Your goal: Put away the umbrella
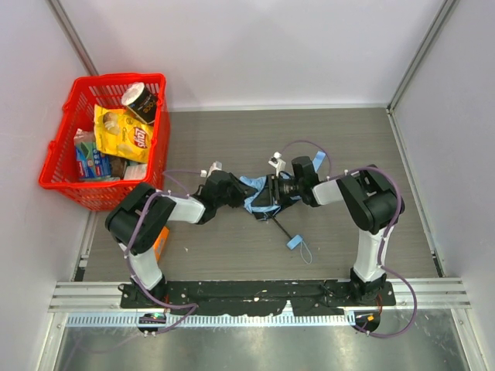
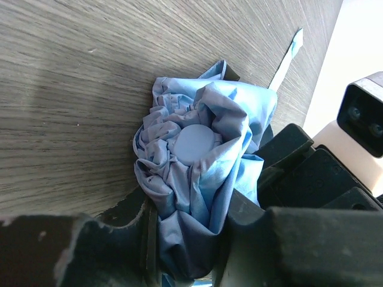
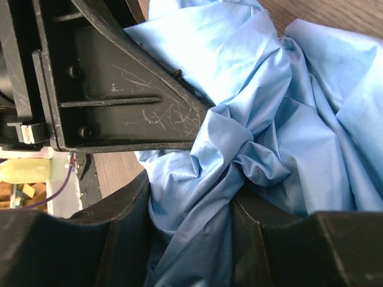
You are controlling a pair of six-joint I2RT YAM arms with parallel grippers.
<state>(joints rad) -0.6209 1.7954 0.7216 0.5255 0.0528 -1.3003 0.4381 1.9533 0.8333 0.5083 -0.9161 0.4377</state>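
The umbrella [image 1: 259, 195] is a crumpled bundle of light sky-blue cloth at the middle of the table. Its thin black shaft [image 1: 281, 226] and blue strap loop [image 1: 297, 243] trail toward the near edge. My left gripper [image 1: 241, 191] comes in from the left and is shut on the cloth. In the left wrist view the fabric [image 2: 197, 173], with its round blue cap [image 2: 193, 143], is pinched between the fingers. My right gripper [image 1: 274, 191] comes in from the right and is shut on the cloth too, the fabric [image 3: 251, 137] bunched between its jaws.
A red basket [image 1: 66, 147] stands at the far left with a yellow snack bag [image 1: 128, 133], a dark can [image 1: 141, 102] and other packets in it. An orange object [image 1: 162, 242] lies by the left arm's base. White walls enclose the table.
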